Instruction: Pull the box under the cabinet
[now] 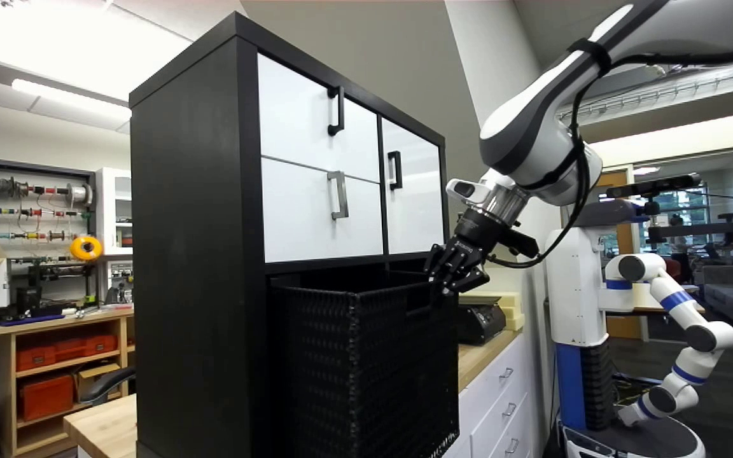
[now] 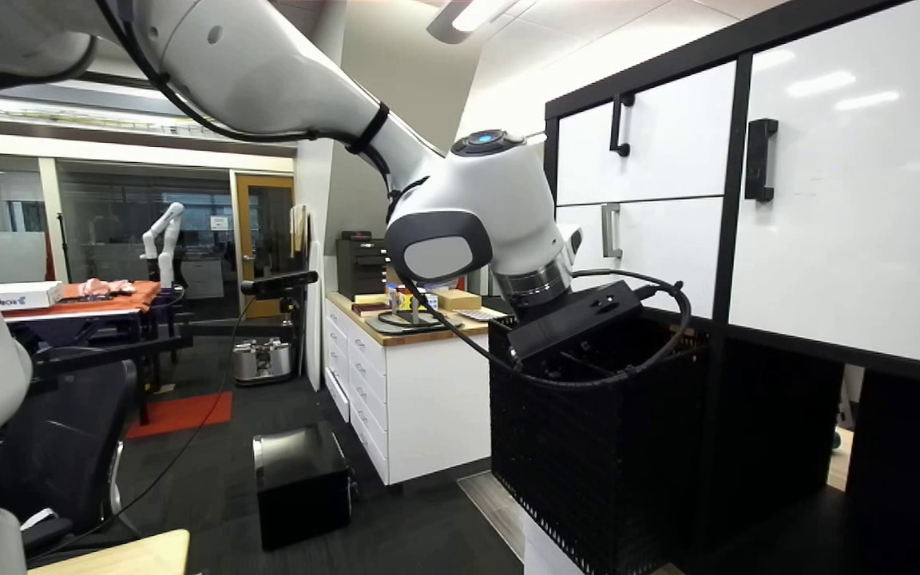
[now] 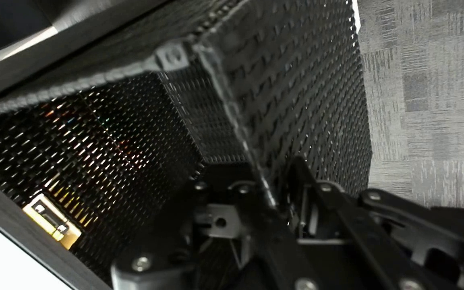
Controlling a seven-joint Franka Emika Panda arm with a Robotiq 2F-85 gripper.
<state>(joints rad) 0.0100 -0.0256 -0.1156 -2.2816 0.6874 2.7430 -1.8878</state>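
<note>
one large black box (image 1: 366, 369), ribbed woven sides, jutting from cabinet (image 1: 249, 191); fingers (image 3: 325, 197) clamped on its rim.

In an exterior view there's an orange-topped table (image 2: 131, 303), white carton (image 2: 27, 296) near its front edge, red floor mat (image 2: 180, 416) by the right corner. Also in an exterior view: wooden workbench (image 1: 104, 313), red bins (image 1: 48, 395) under its front edge.
</note>
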